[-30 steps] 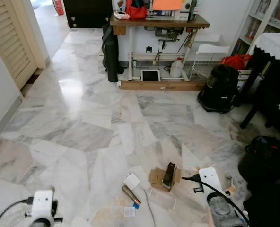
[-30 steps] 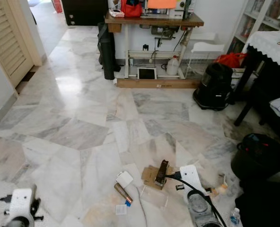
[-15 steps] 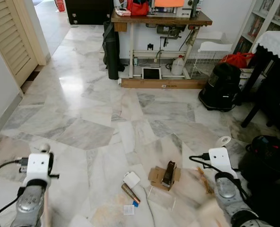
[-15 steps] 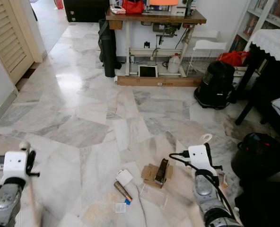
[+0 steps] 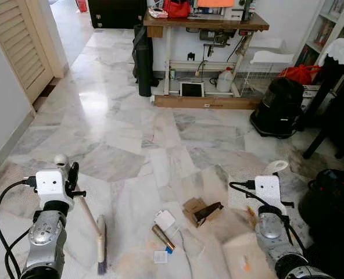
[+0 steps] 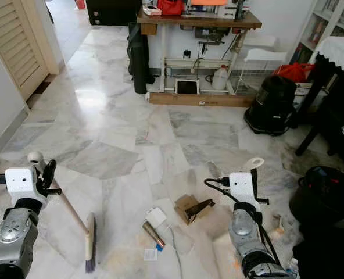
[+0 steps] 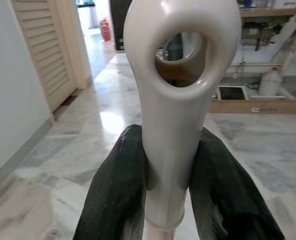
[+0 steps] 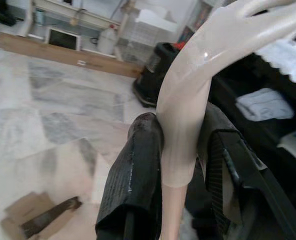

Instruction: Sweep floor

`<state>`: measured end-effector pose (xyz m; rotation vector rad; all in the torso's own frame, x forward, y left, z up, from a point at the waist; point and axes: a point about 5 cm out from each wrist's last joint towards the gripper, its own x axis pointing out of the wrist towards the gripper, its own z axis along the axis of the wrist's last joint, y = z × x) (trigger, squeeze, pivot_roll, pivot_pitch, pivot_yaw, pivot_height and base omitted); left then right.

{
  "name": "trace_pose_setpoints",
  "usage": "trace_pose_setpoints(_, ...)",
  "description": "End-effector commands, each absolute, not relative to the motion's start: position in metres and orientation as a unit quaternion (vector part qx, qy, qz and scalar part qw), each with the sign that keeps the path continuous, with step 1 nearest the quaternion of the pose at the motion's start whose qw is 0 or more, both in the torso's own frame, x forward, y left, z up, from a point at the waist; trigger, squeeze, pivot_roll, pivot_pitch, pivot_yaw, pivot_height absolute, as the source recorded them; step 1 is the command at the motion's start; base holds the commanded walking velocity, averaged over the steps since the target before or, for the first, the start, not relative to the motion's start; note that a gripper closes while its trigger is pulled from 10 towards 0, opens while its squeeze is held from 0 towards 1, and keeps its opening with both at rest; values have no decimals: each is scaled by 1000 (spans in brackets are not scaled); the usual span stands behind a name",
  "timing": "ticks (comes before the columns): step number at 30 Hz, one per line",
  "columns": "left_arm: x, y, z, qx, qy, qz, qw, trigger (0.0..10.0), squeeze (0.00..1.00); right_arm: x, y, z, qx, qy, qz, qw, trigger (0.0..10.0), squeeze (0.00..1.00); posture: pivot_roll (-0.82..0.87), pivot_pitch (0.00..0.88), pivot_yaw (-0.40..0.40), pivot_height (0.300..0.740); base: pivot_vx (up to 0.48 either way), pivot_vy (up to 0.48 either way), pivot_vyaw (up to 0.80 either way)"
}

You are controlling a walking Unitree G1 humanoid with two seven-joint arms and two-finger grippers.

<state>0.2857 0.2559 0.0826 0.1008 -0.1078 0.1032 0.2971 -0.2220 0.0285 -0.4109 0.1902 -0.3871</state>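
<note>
The left hand (image 7: pixel 175 200) is clamping the cream plastic broom handle (image 7: pixel 180 115), its bristle head (image 5: pixel 101 247) resting on the marble floor (image 5: pixel 119 133) below; the right hand (image 8: pixel 180 185) is gripping the cream dustpan handle (image 8: pixel 198 85). Ahead lie a brown cardboard scrap (image 5: pixel 200 210) and brass tube (image 5: pixel 161 237); I'd draw the bristles low toward the pan.

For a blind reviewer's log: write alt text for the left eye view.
The left gripper holds a broom with its brush on the marble floor, while the right gripper holds a cream dustpan beside scattered litter: a cardboard scrap, a brown tube and paper bits.
</note>
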Motion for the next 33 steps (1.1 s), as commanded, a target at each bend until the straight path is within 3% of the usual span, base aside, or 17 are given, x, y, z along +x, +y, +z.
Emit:
trace_pose_setpoints(1,289,253,93,46,-78,41,995,10000,0,298,-226,32,-216,82,-201,952,10000,0,39,3,-23,740,0,0,0)
trace_pose_setpoints(33,309,230,94,-11,-45,-61,997,10000,0,307,-209,39,-91,63,-219,969,10000,0,86,58,16,740,0,0,0)
